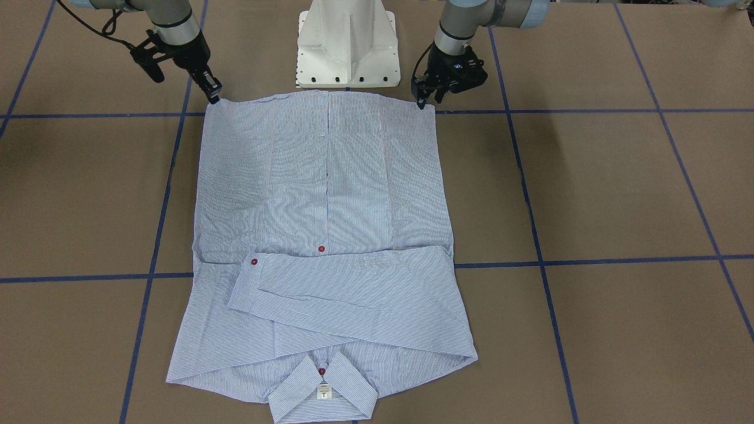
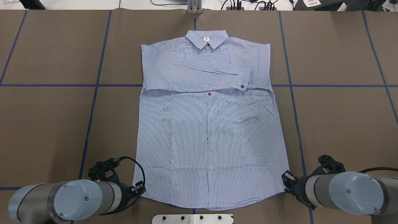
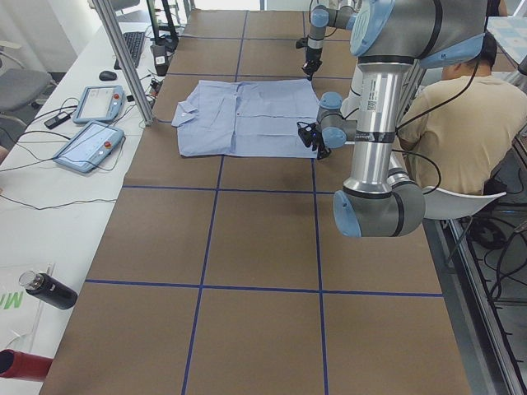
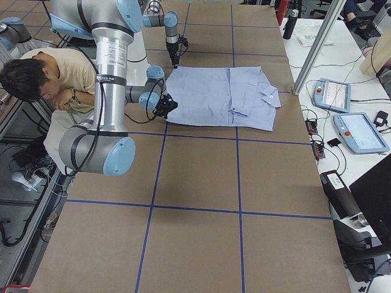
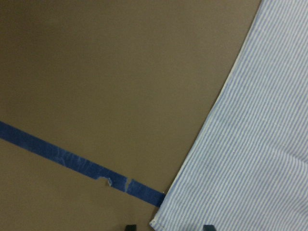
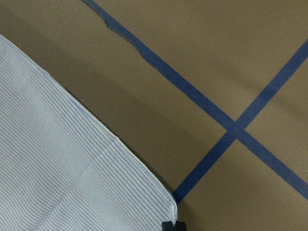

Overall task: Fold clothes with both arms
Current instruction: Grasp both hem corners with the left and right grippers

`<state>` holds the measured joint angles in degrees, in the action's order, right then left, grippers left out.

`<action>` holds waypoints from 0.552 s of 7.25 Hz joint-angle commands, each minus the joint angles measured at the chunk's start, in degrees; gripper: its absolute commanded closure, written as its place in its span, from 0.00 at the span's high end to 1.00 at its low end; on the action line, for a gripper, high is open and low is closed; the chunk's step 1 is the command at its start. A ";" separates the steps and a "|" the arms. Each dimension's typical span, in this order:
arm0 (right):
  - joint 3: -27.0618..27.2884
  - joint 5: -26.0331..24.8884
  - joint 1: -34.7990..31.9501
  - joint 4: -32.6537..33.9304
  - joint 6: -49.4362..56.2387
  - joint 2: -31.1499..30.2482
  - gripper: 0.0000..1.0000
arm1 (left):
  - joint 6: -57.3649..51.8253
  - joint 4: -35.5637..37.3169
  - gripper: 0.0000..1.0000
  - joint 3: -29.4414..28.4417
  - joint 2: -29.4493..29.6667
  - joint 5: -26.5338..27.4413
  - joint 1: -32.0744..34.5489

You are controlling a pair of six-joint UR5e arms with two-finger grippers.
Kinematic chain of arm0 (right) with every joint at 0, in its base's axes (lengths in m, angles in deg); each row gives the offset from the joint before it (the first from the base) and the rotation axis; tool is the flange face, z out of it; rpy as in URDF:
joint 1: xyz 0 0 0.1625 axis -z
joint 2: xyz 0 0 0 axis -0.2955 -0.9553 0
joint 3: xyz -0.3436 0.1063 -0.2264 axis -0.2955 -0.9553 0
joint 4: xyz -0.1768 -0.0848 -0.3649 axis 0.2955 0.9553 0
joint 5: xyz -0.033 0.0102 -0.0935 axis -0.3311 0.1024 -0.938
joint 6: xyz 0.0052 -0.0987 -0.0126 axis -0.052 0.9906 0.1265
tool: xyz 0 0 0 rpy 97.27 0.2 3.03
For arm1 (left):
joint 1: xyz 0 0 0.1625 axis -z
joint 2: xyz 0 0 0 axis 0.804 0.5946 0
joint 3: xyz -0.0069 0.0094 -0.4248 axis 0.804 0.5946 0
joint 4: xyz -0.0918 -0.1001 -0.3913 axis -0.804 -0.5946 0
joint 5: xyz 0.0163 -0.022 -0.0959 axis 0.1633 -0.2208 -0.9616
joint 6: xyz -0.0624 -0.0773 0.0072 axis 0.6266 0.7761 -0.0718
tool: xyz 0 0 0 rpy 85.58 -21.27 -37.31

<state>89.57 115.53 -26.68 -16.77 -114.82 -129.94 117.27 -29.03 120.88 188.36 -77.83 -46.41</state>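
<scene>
Brown paper-covered tabletop (image 1: 618,188) with a grid of blue tape lines (image 6: 211,115), robot pedestal (image 1: 347,41) at the edge.

Left gripper (image 1: 420,101) is down at one bottom hem corner of the shirt (image 2: 208,137). In its wrist view the two fingertips (image 5: 130,226) sit spread apart with the corner lying between them, so it's released, not pinching. Right gripper (image 1: 213,94) is at the other hem corner, and from its wrist cam the tips look clenched together right on the corner of the fabric.

The shirt lies flat, front up and buttoned, hem toward the robot, collar (image 2: 206,36) at the far side. Both sleeves (image 1: 353,288) are folded across the chest, top cuff showing a dark red button (image 1: 254,261).

White neck tag (image 1: 324,391) has some print, way too small to read.

Someone in a tan tee (image 3: 457,132) is sitting behind the robot.
</scene>
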 commanded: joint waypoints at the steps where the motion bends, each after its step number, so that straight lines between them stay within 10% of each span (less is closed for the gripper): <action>1: 0.00 0.01 0.00 0.00 0.00 0.02 0.00 | 0.00 0.00 0.52 -0.56 0.35 0.00 -0.08; 4: 0.08 0.01 -0.09 0.00 0.00 -0.07 0.00 | 0.00 0.09 0.33 -0.57 0.27 0.00 -0.08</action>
<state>89.64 115.54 -26.75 -16.77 -114.82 -129.97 117.28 -28.94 120.34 188.69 -77.83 -46.48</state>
